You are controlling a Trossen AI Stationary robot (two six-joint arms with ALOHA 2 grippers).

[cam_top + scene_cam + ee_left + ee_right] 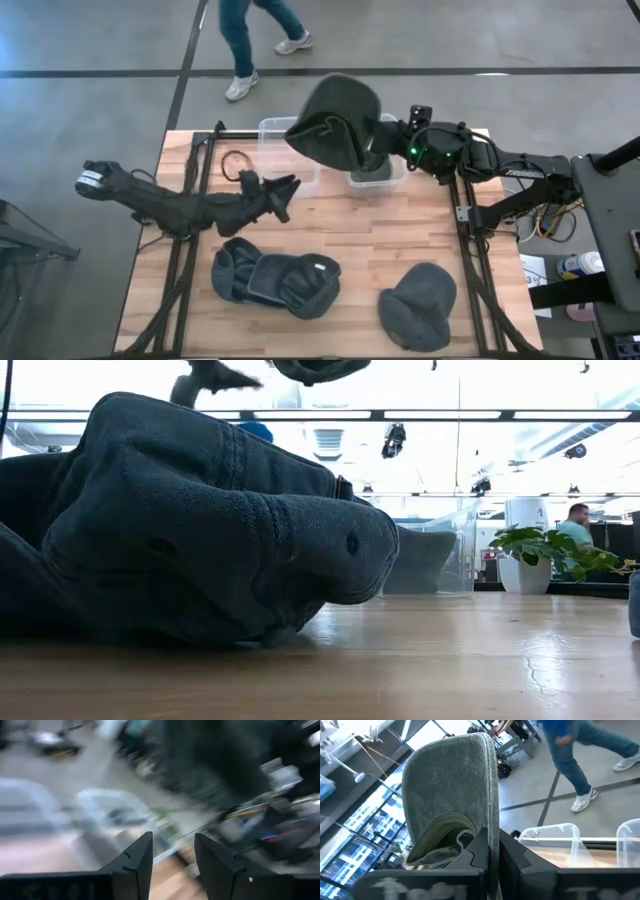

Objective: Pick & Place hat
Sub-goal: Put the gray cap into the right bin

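Hat [335, 120] held high in right claw [372, 150], above bins [290, 135].

Beyond your left claw [172, 857], the wrist picture is smeared: the pale tub [107, 812] ahead of its fingers is only a soft outline, and you cannot make out what the dark mass [210, 765] past it is. Your right claw [492, 852] hides the lower edge of the hat [455, 795] it pinches, and its own body below the fingers is a blur. In the table-level picture a dark cap [200, 530] fills the left side, runs off the left edge and covers only the left end of the clear bin [440, 555] behind it. The person [255, 40] beyond the table is cut off at the top edge in the overhead picture.
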